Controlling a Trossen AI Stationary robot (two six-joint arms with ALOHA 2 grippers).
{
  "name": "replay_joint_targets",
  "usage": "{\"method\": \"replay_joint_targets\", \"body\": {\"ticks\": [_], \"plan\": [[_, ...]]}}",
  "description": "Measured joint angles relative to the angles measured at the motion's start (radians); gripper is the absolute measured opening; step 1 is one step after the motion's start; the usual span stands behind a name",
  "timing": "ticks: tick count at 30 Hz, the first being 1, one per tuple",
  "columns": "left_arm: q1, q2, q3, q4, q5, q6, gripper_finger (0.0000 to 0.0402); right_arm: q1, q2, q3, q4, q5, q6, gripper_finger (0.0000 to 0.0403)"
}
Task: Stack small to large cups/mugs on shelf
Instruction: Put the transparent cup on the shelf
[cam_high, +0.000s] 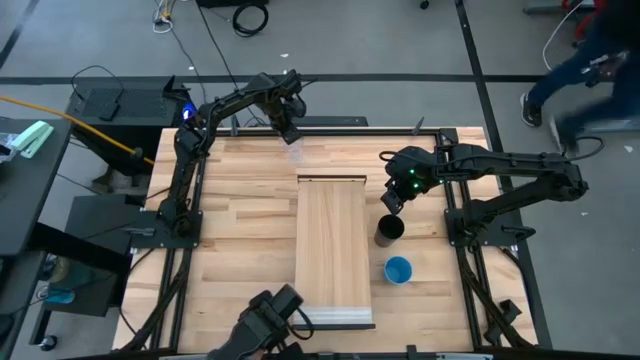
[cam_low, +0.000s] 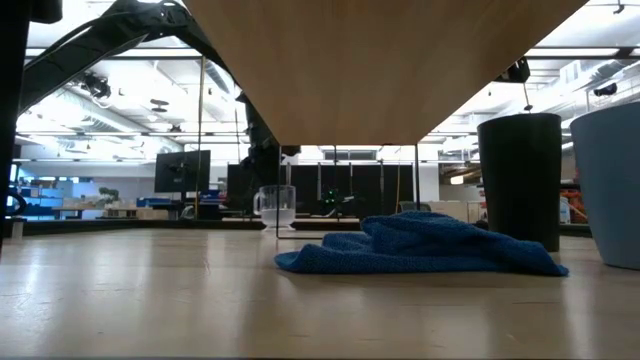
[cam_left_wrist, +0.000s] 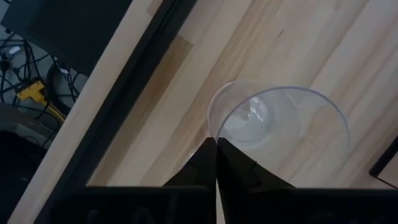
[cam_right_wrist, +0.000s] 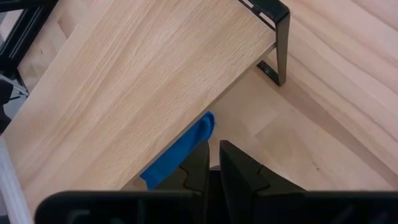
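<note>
The clear cup (cam_left_wrist: 273, 124) stands upright on its base near the table's far edge (cam_high: 296, 153), just beyond the shelf's far end. My left gripper (cam_left_wrist: 216, 146) comes down on it from above (cam_high: 292, 133) and is shut on its rim. The shelf (cam_high: 333, 250), a long light-wood board, runs down the table's middle, raised on black brackets (cam_right_wrist: 277, 43). To its right stand the black cup (cam_high: 390, 231) and, nearer the front, the blue cup (cam_high: 398, 270). My right gripper (cam_high: 392, 203) hovers slightly open just beyond the black cup, holding nothing (cam_right_wrist: 214, 155). My left gripper pinches the clear cup's wall at the rim (cam_left_wrist: 213, 127) between its two fingers, one finger inside the cup and one outside. The fingers point steeply down from above. The cup stands upright with its base on the table (cam_low: 277, 207).
A crumpled blue cloth (cam_low: 420, 245) lies on the table under the raised shelf and peeks out at its edge (cam_right_wrist: 180, 155). A black frame (cam_high: 330, 122) runs along the table's far edge, close behind the clear cup. Bare tabletop (cam_high: 240, 230) lies left of the shelf.
</note>
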Motion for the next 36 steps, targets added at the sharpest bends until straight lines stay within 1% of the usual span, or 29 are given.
{"method": "replay_joint_targets", "body": {"ticks": [7, 12, 17, 25, 30, 36], "plan": [[0.000, -0.006, 0.000, -0.075, 0.000, -0.007, 0.0005, 0.000, 0.000, 0.000, 0.000, 0.000, -0.011, 0.0044], [0.000, -0.054, 0.000, -0.097, 0.000, -0.018, 0.0004, 0.000, 0.000, 0.000, -0.001, 0.000, -0.018, 0.0044], [0.000, -0.125, 0.000, -0.109, -0.003, -0.068, 0.0003, 0.000, 0.000, 0.000, -0.005, 0.000, -0.019, 0.0044], [-0.006, -0.249, 0.000, -0.158, -0.012, -0.163, 0.0002, 0.000, -0.004, 0.000, -0.083, 0.000, -0.026, 0.0044], [-0.029, -0.343, 0.000, -0.172, -0.012, -0.217, 0.0001, 0.000, -0.028, 0.000, -0.131, 0.001, -0.026, 0.0044], [-0.089, -0.468, 0.001, -0.181, -0.012, -0.277, 0.0001, 0.000, -0.081, 0.000, -0.212, 0.016, -0.010, 0.0044]]}}
